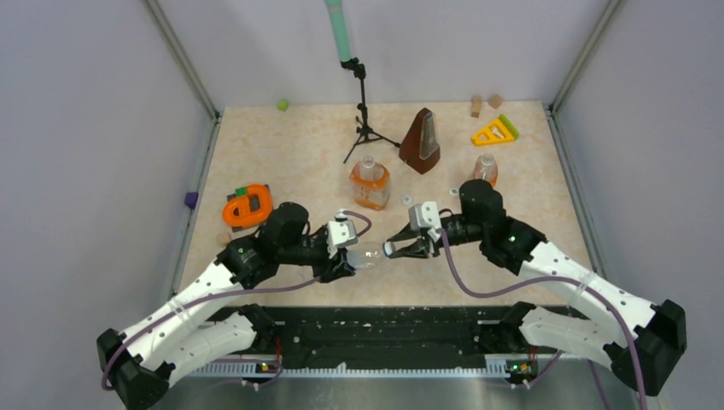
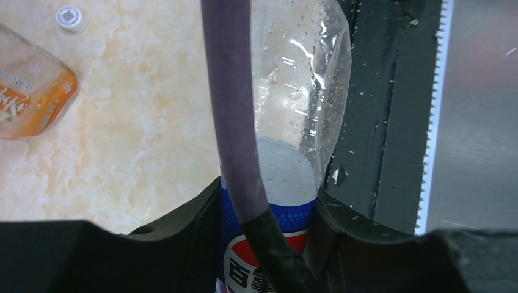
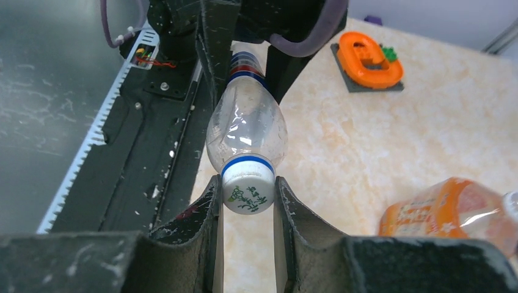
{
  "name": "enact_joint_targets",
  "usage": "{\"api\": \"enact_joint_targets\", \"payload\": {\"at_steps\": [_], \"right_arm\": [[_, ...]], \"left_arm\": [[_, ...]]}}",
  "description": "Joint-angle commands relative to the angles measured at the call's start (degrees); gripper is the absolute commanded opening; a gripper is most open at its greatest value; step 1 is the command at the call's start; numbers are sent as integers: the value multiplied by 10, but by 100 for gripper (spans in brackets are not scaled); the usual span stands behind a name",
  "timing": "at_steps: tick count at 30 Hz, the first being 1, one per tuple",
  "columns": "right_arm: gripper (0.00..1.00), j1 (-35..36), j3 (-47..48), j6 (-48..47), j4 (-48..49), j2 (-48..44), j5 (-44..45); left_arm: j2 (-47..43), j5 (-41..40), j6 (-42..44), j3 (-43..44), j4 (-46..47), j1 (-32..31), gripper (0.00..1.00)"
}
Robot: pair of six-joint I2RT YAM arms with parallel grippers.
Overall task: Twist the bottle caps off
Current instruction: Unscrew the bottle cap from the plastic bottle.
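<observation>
Unscrewing step in hand: left end effector (image 1: 348, 254) clamps the clear bottle (image 3: 247, 131) level, well above the worktop (image 1: 290, 154) near edge, while right end effector (image 1: 399, 249) pinches its white cap (image 3: 248, 186); next move probably needs wrist rotation with the bottle held firm.

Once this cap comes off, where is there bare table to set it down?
Bare: far-left table between the green piece, tripod and orange toy; also the right edge beyond the slim bottle. Crowded: centre, around the squat bottle, metronome and loose caps.
</observation>
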Motion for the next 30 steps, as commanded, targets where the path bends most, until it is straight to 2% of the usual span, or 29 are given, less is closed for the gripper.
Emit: {"api": "enact_joint_targets", "payload": {"at_steps": [1,8,13,17,19,22,24,27,28,30], "right_arm": [[0,19,-11,-129,-18,-26,-53],[0,19,8,-221,-66,7,-79],[0,18,9,-256,-59,13,-88],[0,18,-8,-266,-36,2,-76],[0,19,-25,-250,9,-7,-64],[0,18,-56,-224,68,-25,-61],[7,18,-84,-183,130,-41,-60],[41,18,-145,-97,235,-81,-45],[50,18,-165,-52,281,-93,-30],[52,18,-195,14,345,-120,-2]], "left_arm": [[-1,97,-13,47,64,2,0],[9,183,2,60,49,11,0],[19,235,21,72,23,18,0],[18,234,18,70,21,20,0],[15,234,16,68,24,21,0],[13,179,-1,61,42,21,0],[8,101,7,51,48,20,0],[-17,10,7,30,71,19,0],[-28,-12,9,19,84,17,0],[-53,-54,27,-6,106,9,0]]}}
